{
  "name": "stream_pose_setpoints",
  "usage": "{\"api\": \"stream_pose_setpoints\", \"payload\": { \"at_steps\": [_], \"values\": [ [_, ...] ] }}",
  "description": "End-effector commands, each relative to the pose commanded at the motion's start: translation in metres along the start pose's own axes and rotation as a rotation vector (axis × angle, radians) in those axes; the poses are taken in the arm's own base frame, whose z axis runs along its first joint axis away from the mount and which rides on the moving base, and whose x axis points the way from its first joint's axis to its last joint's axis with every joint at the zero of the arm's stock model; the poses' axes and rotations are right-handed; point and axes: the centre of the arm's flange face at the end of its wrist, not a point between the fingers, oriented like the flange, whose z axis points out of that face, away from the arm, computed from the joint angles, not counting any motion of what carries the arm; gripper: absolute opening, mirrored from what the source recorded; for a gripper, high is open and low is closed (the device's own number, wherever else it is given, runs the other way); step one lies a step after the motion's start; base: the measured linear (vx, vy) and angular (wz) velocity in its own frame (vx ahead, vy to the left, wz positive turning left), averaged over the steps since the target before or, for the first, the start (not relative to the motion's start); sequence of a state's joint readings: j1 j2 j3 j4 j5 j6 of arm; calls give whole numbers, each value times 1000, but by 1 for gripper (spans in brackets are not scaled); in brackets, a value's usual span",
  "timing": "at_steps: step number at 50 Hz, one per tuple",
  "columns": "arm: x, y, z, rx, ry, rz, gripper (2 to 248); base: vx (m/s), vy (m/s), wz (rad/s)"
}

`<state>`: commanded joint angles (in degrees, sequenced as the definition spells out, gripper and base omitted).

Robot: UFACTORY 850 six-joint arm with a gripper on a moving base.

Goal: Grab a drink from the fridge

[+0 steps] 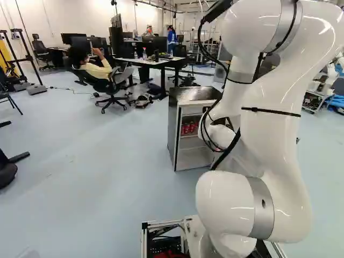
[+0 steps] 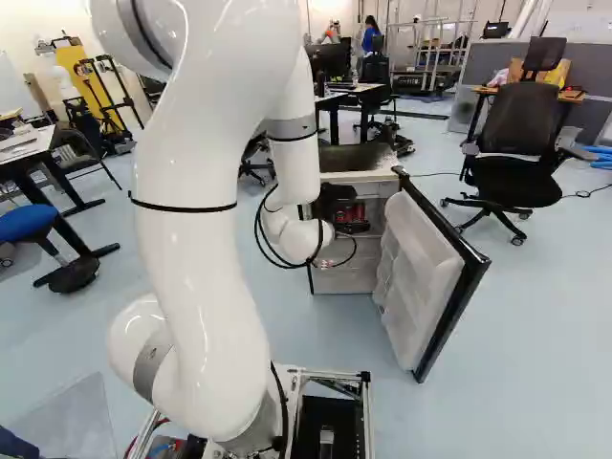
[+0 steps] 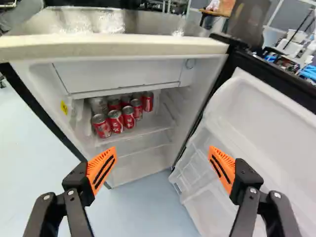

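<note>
1. Shows small fridge (image 3: 116, 43) w/ door open, approx. mid-scene ahead of base; has shiny metallic top, pale front edge & dark outer side.
2. Shows white arm (image 2: 206, 239) rising large in both base views, w/ wrist end near fridge's open front in R base view.
3. Has black jaws (image 2: 335, 199) at fridge front in R base view; in wrist view, has jaws (image 3: 163, 149) spread wide, holding nothing, w/ orange pads (image 3: 101, 170) well apart.
4. Shows drinks, i.e. red cans (image 3: 116, 122) w/ silver tops, upright & grouped close together on shelf (image 3: 148, 128) inside fridge. Lie ahead of jaws, offset toward finger farther from door.
5. Shows closed white compartment front (image 3: 118, 76) above cans, plus yellow label (image 3: 64, 107) on inner side wall, on side away from door.
6. Has door (image 3: 266, 138) swung well out, dark outside, white inside, w/ molded racks (image 3: 197, 185) low down; appears partly behind other finger in wrist view.
7. Shows pale blue floor (image 3: 143, 207) under fridge & door.
8. Has black office chair (image 2: 516, 158) at right of R base view, past door, & blue-seated stool (image 2: 27, 222) at left of same view.
</note>
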<state>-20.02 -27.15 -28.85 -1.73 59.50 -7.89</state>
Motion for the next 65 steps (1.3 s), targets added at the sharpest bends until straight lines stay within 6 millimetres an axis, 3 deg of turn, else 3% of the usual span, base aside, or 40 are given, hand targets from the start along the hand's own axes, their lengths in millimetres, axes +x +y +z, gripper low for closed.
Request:
{"api": "stream_pose_setpoints", "payload": {
  "at_steps": [35,65],
  "values": [
    [-16,12,85,84,-24,-49,247,0,0,0],
    [-42,0,114,150,-48,-79,247,0,0,0]
  ]
}}
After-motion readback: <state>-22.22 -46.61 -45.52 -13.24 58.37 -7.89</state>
